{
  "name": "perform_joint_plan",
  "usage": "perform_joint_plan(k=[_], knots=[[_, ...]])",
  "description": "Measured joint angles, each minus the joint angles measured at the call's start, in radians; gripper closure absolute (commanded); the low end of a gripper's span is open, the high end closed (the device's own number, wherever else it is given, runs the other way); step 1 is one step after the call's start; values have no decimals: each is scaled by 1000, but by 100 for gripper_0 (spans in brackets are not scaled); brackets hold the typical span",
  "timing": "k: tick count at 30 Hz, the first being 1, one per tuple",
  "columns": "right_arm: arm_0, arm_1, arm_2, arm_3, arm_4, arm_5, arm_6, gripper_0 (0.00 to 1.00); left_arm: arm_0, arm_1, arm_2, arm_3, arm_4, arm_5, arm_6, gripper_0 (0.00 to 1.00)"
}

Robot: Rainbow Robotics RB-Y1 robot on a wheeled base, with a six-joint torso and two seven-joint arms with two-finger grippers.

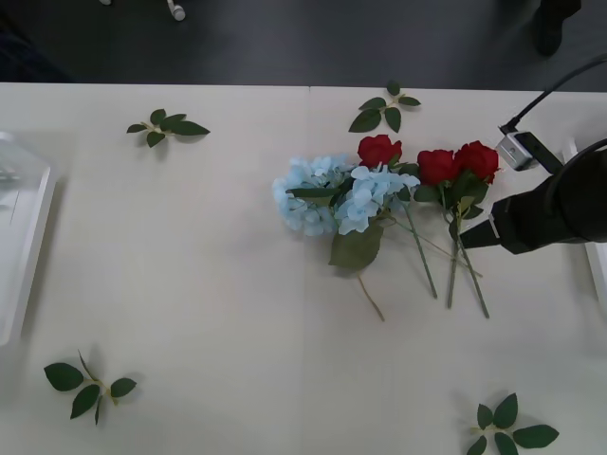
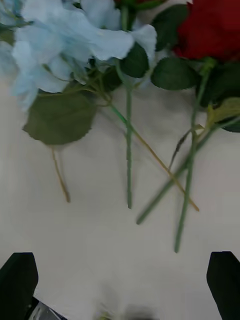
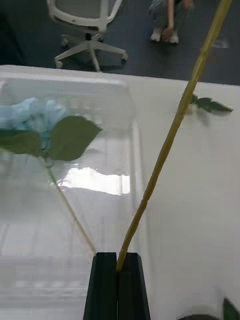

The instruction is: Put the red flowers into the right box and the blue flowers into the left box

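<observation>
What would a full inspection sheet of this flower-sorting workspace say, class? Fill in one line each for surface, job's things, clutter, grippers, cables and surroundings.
Surface: pale table, seam down the middle.
Job's things: red flowers and blue flowers lie heaped together at centre-right, stems crossing; the left box already holds one blue flower; the right box's rim shows at the table's right edge.
Clutter: loose leaf sprigs near the table's corners and far edge.
Grippers: left gripper shut on a yellowish stem beside the left box; right gripper open, just short of the stem ends.
Cables: two black cables at the right arm.
Surroundings: dark floor, office chair.
</observation>
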Motion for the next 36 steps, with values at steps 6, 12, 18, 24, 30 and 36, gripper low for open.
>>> perform_joint_plan(k=[6,12,18,24,30,36], knots=[[0,0,24,55,144,2,0,0,14,0,1,1,-149,-117,162,100],[0,0,34,112,264,-56,0,0,8,0,0,1,-308,-159,290,100],[0,0,95,200,323,-175,0,0,-60,0,-2,1,-520,-159,578,100],[1,22,95,286,323,-272,-1,0,-151,14,-48,11,-688,-93,766,100],[1,40,90,321,323,-330,-152,0,-249,86,-57,46,-846,67,1002,100],[1,40,90,321,325,-337,-334,0,-367,137,-60,132,-958,189,1100,100]])
